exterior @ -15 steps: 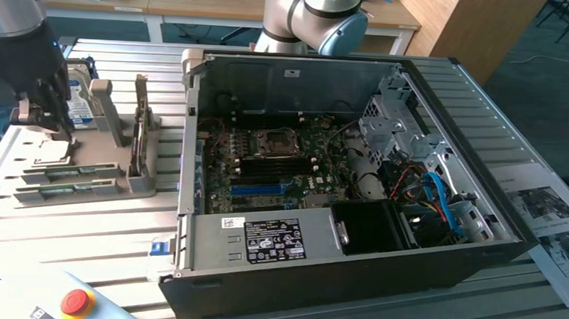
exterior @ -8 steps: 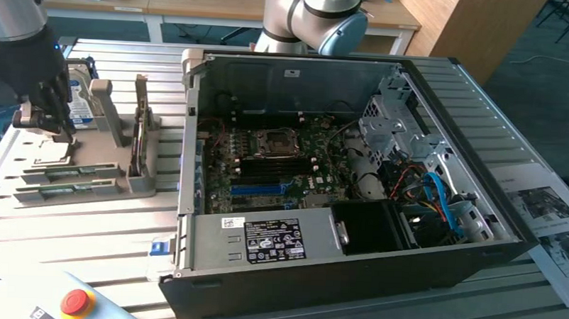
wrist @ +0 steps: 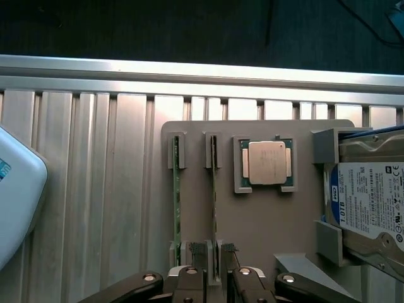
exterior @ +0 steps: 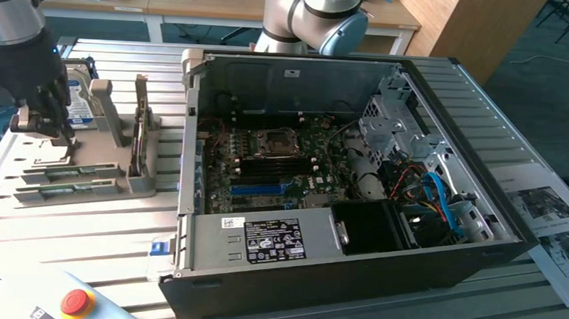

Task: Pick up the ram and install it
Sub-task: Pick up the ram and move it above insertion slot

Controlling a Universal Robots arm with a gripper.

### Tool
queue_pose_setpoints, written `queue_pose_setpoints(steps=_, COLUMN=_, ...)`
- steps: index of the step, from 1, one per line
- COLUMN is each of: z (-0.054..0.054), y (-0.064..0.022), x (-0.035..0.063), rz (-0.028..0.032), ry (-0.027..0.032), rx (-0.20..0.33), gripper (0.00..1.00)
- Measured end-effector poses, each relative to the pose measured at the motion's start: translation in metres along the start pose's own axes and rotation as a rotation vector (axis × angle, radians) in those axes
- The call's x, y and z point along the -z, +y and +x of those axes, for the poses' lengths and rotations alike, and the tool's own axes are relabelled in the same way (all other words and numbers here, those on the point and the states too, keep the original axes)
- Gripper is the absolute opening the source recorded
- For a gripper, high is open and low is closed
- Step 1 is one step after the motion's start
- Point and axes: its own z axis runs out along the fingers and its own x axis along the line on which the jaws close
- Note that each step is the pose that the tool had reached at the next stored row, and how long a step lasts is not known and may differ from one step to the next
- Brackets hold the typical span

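Note:
Two green ram sticks stand on edge in a beige holder tray (wrist: 252,221). My gripper (wrist: 213,251) is open, and its dark fingertips (wrist: 197,249) flank the end of the ram (wrist: 213,202) that lies nearer the processor chip (wrist: 265,162). Nothing is held. The other ram (wrist: 177,208) stands beside it. In the exterior view the gripper (exterior: 53,134) hovers just above the tray at the exterior view's left, over the end of that ram (exterior: 74,171), with the second stick (exterior: 64,190) in front. The open computer case (exterior: 491,230) shows its motherboard (exterior: 275,166) with blue slots (exterior: 264,189).
A silver hard drive (wrist: 369,205) stands in the tray's upright brackets next to the processor chip. A white box (exterior: 33,300) with a red stop button (exterior: 76,301) lies near the front. Printed sheets (exterior: 548,211) lie at the exterior view's right of the case. The ribbed metal table (exterior: 92,231) carries everything.

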Motion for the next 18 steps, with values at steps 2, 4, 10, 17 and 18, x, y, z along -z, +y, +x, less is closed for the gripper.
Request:
queue_pose_setpoints(steps=2, z=0.003, y=0.0, x=0.0001, rz=0.0, ry=0.0001, rx=0.0, gripper=0.24)
queue_pose_setpoints(steps=4, z=0.006, y=0.0, x=0.0002, rz=0.0, ry=0.0, rx=0.0, gripper=0.24)
queue_pose_setpoints(steps=10, z=0.012, y=0.0001, x=0.0004, rz=-0.0002, ry=0.0001, rx=0.0, gripper=0.24)
queue_pose_setpoints(steps=17, z=0.012, y=0.0001, x=-0.0015, rz=0.0, ry=0.0, rx=0.0, gripper=0.24)
queue_pose_setpoints(steps=18, z=0.012, y=0.0, x=-0.0027, rz=0.0, ry=0.0001, rx=0.0, gripper=0.24)
